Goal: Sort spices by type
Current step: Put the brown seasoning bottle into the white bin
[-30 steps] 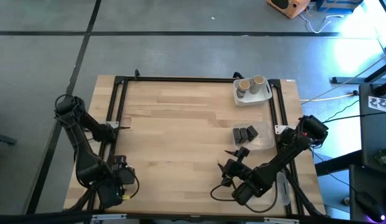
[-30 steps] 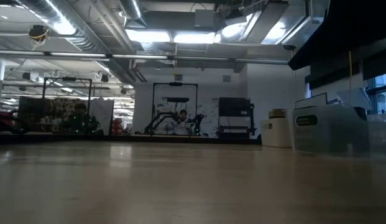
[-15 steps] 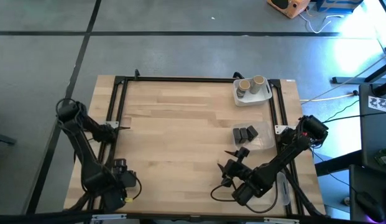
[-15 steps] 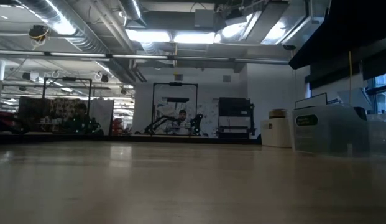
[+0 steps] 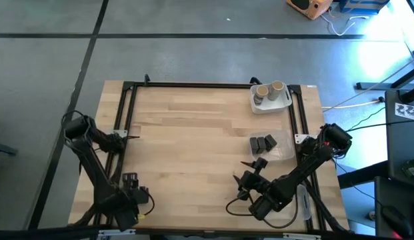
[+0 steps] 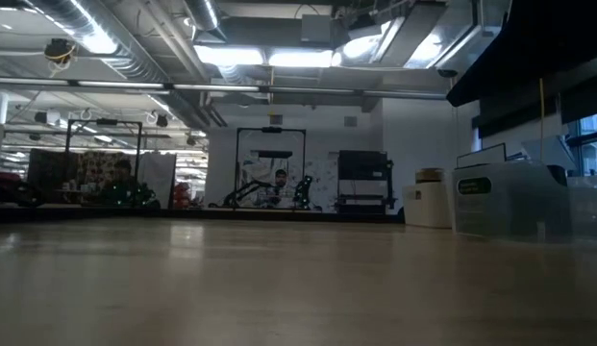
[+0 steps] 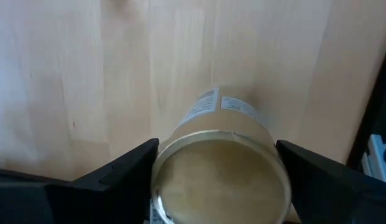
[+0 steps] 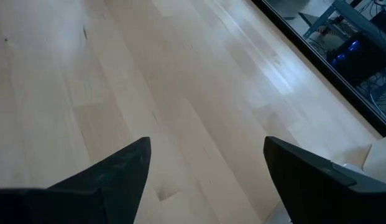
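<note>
A round tan-topped spice jar [image 7: 220, 174] with a white label sits between the fingers of my left gripper [image 7: 216, 149], which points down over the table's near left corner [image 5: 133, 202] and is shut on it. My right gripper [image 5: 247, 172] hangs open over bare wood at the near right, nothing between its fingers [image 8: 206, 146]. Two more tan-topped jars [image 5: 269, 88] stand in a white tray [image 5: 284, 104] at the far right. Dark grey blocky spices [image 5: 262, 143] lie in a clear tray [image 5: 284, 152]. My left gripper has the jar between its two fingers, one on each opposite side of the round wall [image 7: 156, 163] just under the tan top. The fingers come from above, pointing down. The jar stands upright, top up; whether its base touches the table I cannot tell.
A black frame [image 5: 127, 127] runs along the table's left, far and right sides. Bare wood [image 5: 193, 147] lies between the two arms. In the low view a clear plastic box [image 6: 514, 200] stands at the right.
My left gripper has sunk toward the table and shifted a little toward the near edge, still pointing down. My right arm has kept still.
</note>
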